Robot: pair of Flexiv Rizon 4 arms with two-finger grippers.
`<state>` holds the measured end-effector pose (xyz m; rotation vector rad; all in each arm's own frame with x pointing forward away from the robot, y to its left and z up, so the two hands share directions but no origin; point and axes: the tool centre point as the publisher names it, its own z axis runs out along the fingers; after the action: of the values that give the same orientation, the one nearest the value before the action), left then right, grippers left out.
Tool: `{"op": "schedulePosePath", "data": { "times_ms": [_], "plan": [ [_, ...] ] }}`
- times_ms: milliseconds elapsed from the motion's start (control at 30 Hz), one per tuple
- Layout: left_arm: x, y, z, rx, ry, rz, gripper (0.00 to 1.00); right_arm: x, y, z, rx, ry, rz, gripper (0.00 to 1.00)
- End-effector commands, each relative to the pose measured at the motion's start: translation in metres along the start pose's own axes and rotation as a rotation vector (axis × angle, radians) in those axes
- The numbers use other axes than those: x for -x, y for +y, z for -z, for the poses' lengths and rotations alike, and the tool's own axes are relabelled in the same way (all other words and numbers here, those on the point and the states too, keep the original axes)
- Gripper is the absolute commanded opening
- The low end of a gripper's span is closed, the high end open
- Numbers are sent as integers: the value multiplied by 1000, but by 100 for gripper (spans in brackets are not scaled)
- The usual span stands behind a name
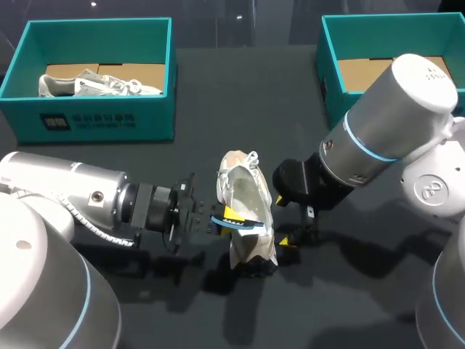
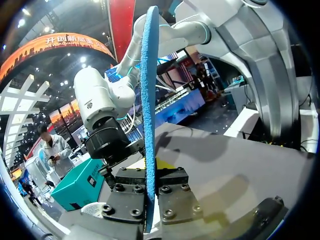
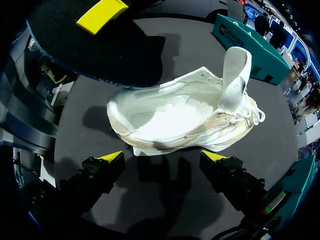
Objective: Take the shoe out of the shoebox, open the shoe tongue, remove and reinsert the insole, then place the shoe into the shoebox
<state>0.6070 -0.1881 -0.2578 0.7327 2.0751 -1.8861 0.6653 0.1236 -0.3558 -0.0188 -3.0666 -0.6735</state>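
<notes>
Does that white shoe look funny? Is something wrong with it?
Its blue insole is out, pinched on edge in the left claw next to the shoe, and the tongue is flipped up. Nothing looks broken.

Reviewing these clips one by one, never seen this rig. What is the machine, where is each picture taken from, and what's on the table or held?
The machine is two robot arms at a dark table, each ending in a two-fingered gripper with yellow tips. The head view looks down from above and behind; the two round pictures come from a camera on each wrist. A white shoe lies on the table between the grippers, its tongue lifted. The left gripper is shut on a blue insole, seen edge-on in its own wrist view. The right gripper is open beside the shoe, holding nothing. At the back stand two teal shoeboxes: the left box holds another shoe; the right box is partly hidden by the right arm.
</notes>
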Motion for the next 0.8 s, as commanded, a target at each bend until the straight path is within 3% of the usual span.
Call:
{"op": "schedulePosePath", "data": {
  "times_ms": [33,800],
  "plan": [
    [-2,2,-2,-6,-5,1,0,2,4,-8,-4,3,-1,100],
    [0,8,-19,-87,-49,8,0,1,4,-13,-2,16,-4,100]
  ]
}}
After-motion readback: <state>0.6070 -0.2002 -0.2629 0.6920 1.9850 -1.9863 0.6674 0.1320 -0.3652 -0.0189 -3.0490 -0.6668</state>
